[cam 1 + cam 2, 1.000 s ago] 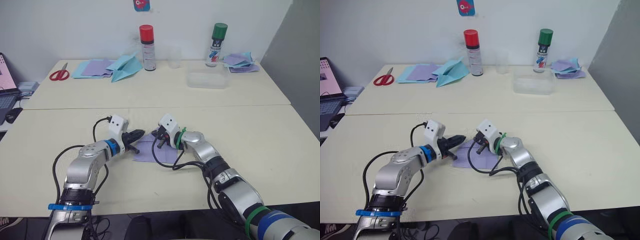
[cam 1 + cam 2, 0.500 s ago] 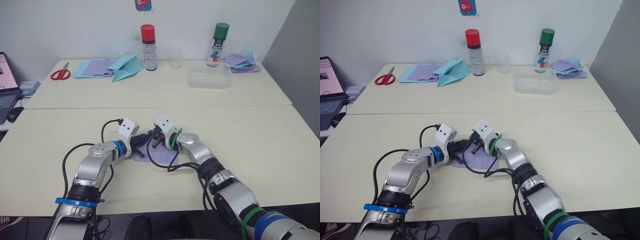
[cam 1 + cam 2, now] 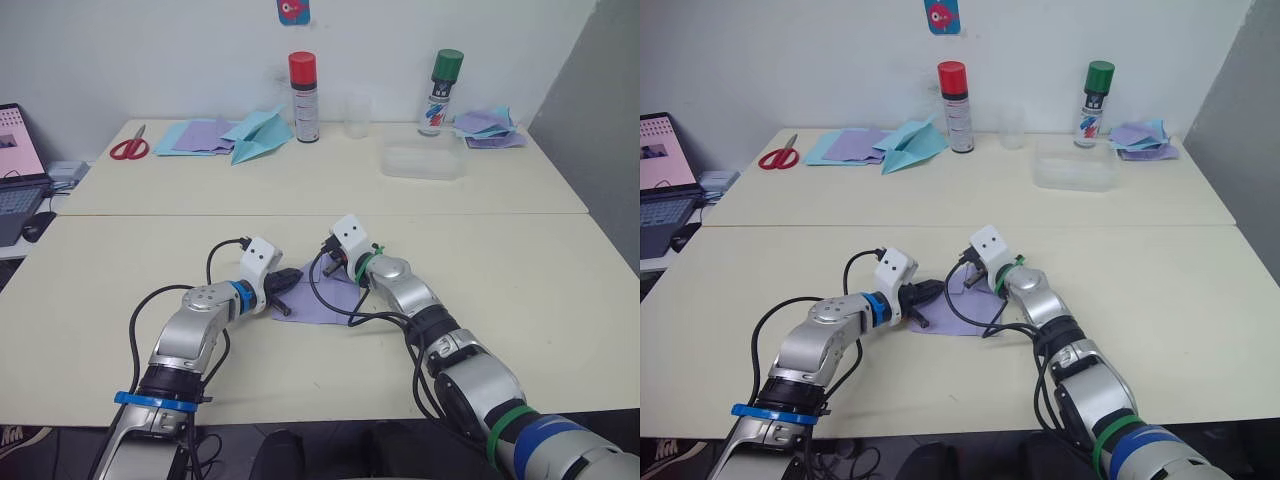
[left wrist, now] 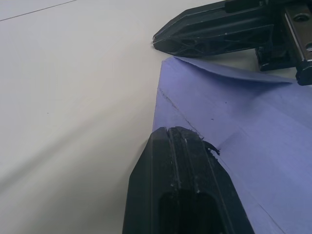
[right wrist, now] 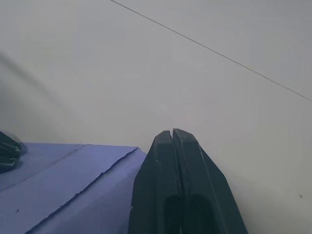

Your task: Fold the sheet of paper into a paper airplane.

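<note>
Two grippers meet over one thin lavender-purple sheet of paper, which lies creased on the cream tabletop near its front middle. The left gripper sits at the sheet's 9 o'clock edge, its black fingers pressed together, tip on the paper. The right gripper sits at the sheet's 12 o'clock corner, fingers likewise pressed together, holding nothing.

A: Near surface? Sheet of paper flat, left claw at its left edge, right claw at its far edge.
B: Far surface: scissors left, two spray cans.
</note>
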Controlling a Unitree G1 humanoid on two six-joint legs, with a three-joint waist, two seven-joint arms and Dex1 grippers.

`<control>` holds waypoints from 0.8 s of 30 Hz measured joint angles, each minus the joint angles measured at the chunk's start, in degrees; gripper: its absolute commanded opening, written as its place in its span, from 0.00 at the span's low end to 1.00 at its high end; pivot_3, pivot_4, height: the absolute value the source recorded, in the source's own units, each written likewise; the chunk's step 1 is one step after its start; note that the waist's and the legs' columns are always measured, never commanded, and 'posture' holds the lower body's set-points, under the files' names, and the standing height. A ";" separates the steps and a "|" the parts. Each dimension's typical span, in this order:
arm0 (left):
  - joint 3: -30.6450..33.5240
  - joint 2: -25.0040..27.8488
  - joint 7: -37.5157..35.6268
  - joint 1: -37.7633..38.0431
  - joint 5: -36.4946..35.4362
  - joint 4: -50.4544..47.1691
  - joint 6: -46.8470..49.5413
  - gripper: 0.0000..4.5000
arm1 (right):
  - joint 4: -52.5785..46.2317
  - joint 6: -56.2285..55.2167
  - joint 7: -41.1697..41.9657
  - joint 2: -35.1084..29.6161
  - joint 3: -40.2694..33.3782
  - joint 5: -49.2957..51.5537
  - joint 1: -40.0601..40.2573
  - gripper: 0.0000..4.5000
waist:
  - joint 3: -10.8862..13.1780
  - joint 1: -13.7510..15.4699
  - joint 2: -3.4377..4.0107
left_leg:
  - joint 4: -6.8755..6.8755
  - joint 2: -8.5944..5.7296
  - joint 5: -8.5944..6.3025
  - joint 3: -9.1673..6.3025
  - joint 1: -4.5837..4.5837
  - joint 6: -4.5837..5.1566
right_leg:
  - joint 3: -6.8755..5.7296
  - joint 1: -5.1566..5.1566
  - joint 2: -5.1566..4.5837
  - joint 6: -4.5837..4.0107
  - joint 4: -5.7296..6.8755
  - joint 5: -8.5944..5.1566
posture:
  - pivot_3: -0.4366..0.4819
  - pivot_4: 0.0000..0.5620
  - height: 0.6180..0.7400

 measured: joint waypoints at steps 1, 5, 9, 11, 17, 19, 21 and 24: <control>-0.03 -0.07 -0.01 -0.06 0.00 0.00 -0.02 0.00 | -0.51 0.00 0.28 -0.02 -0.49 0.64 0.42 0.00 | 0.00 0.06 0.00 | 0.00 0.00 0.00 0.00 -0.01 0.00 | 0.00 0.00 0.00 0.00 -0.01 0.00 | 0.48 0.27 1.00; -0.38 -0.28 -0.35 -0.44 0.09 0.18 -0.14 0.00 | -9.08 4.14 6.21 -2.01 -2.14 5.39 4.66 0.00 | 0.05 0.37 0.04 | 0.00 -0.02 0.00 0.02 -0.10 0.00 | 0.01 -0.06 0.00 0.05 -0.04 -0.03 | 0.48 0.27 1.00; -0.79 -0.56 -0.46 -0.72 0.14 0.37 -0.20 0.00 | -20.45 12.69 11.49 -6.78 -2.88 9.19 7.17 0.19 | 0.07 0.74 0.05 | 0.00 -0.02 0.00 0.00 -0.12 0.00 | -0.02 -0.06 -0.01 0.06 -0.04 -0.04 | 0.48 0.27 1.00; -0.88 -0.63 -0.46 -0.69 0.17 0.36 -0.26 0.00 | -26.32 17.17 13.83 -9.65 -3.33 10.88 8.89 0.34 | 0.06 0.83 0.05 | -0.01 -0.02 0.00 -0.01 -0.11 0.00 | -0.02 -0.06 0.00 0.07 -0.04 -0.04 | 0.48 0.27 1.00; -0.92 -0.80 -0.43 -0.64 0.43 0.61 -0.99 0.00 | -35.63 25.82 19.35 -11.26 -0.50 15.03 12.99 0.50 | 0.07 0.77 0.05 | -0.02 -0.04 0.00 -0.01 -0.09 0.00 | -0.04 -0.07 0.14 0.07 -0.05 -0.04 | 0.48 0.27 1.00; -1.21 -1.07 -0.41 -0.71 0.49 0.62 -1.16 0.00 | -35.92 26.16 19.18 -10.61 1.49 14.89 13.35 0.50 | 0.07 0.78 0.05 | -0.02 -0.04 0.00 -0.03 -0.10 0.00 | -0.07 -0.08 0.17 0.07 -0.04 -0.04 | 0.48 0.27 1.00; -1.54 -1.45 -0.43 -0.74 0.49 0.59 -1.33 0.00 | -35.85 26.41 18.29 -10.96 2.26 14.29 13.50 0.50 | 0.07 0.89 0.04 | -0.01 -0.03 0.00 -0.02 -0.12 0.00 | -0.07 -0.08 0.16 0.07 -0.05 -0.05 | 0.48 0.27 1.00; -1.76 -1.48 -0.53 -0.81 0.49 0.59 -1.44 0.00 | -36.70 30.85 17.69 -12.63 1.24 15.33 13.64 0.50 | 0.07 0.93 0.04 | -0.01 -0.05 0.00 0.03 -0.14 0.00 | -0.01 -0.08 0.15 0.08 -0.08 -0.05 | 0.48 0.27 1.00</control>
